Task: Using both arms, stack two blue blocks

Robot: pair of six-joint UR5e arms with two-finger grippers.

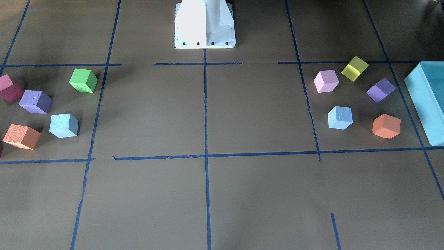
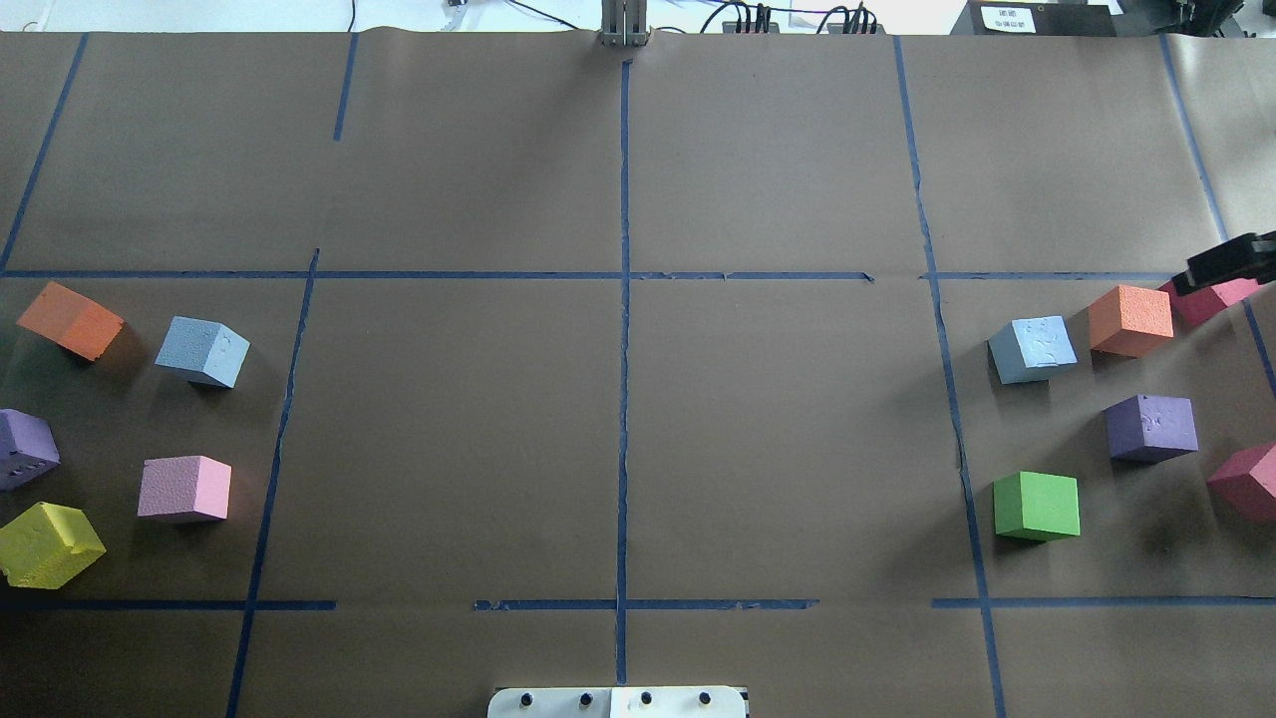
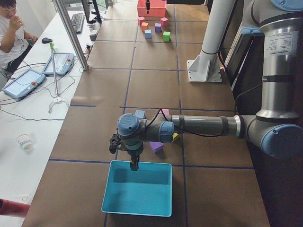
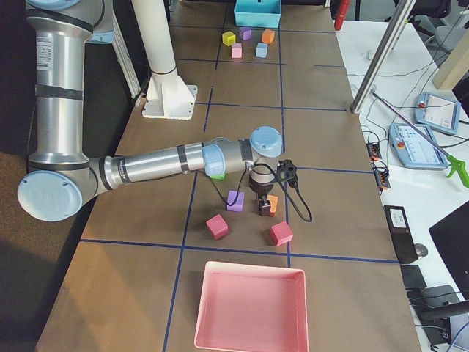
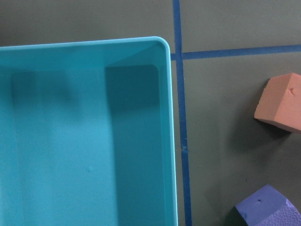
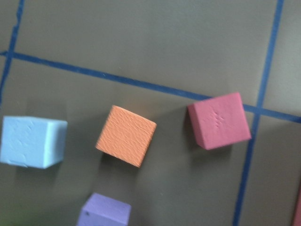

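Note:
One pale blue block (image 2: 202, 351) lies on the robot's left side among other cubes; it also shows in the front view (image 1: 340, 117). The other blue block (image 2: 1033, 349) lies on the right side, next to an orange cube (image 2: 1129, 319), and shows in the right wrist view (image 6: 32, 142). My right gripper (image 2: 1221, 264) hovers over the orange and crimson cubes at the table's right edge; its fingers are unclear. My left gripper (image 3: 134, 163) hangs over the near rim of the teal box (image 3: 137, 189). I cannot tell whether it is open or shut. Neither wrist view shows fingers.
Purple (image 2: 1151, 427), green (image 2: 1037, 506) and crimson (image 2: 1246, 482) cubes lie around the right blue block. Orange (image 2: 70, 319), purple (image 2: 25, 449), pink (image 2: 184, 489) and yellow (image 2: 48, 543) cubes lie around the left one. A pink tray (image 4: 249, 308) stands at the right end.

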